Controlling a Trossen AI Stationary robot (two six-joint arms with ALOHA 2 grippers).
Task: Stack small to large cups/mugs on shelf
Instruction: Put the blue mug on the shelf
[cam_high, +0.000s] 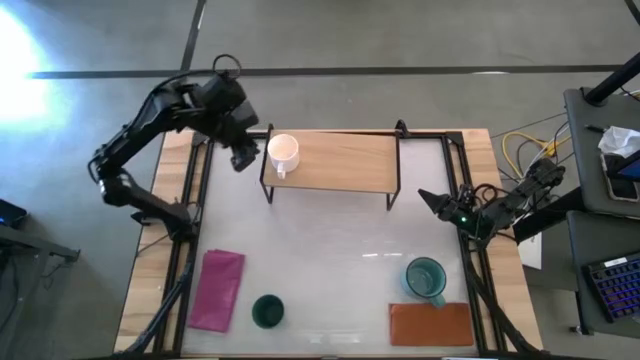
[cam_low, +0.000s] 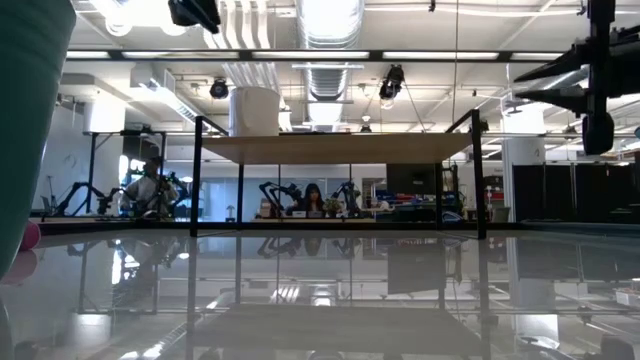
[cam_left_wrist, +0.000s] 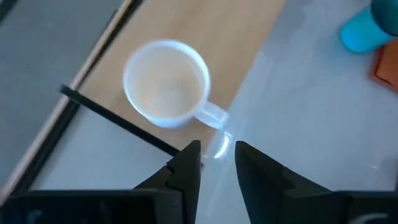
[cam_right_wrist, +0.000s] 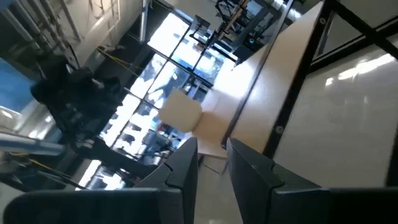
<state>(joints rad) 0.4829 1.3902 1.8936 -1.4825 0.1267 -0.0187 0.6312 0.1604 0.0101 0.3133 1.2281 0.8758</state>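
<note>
The small white mug (cam_high: 284, 153) stands upright on the left end of the light-wood shelf (cam_high: 340, 162); it also shows in the low view (cam_low: 254, 110) and the left wrist view (cam_left_wrist: 166, 83). My left gripper (cam_high: 243, 155) hovers just left of the mug, above the shelf's left end. It is open by a narrow gap (cam_left_wrist: 216, 155) and empty. The teal mug (cam_high: 426, 278) stands on the table near the front right. The dark green cup (cam_high: 267, 311) stands near the front edge. My right gripper (cam_high: 432, 200) is open and empty by the table's right edge.
A pink cloth (cam_high: 218, 290) lies at the front left, beside the green cup. A brown-orange mat (cam_high: 432, 323) lies at the front right, just in front of the teal mug. The shelf's black legs (cam_high: 266, 185) stand on the white table top.
</note>
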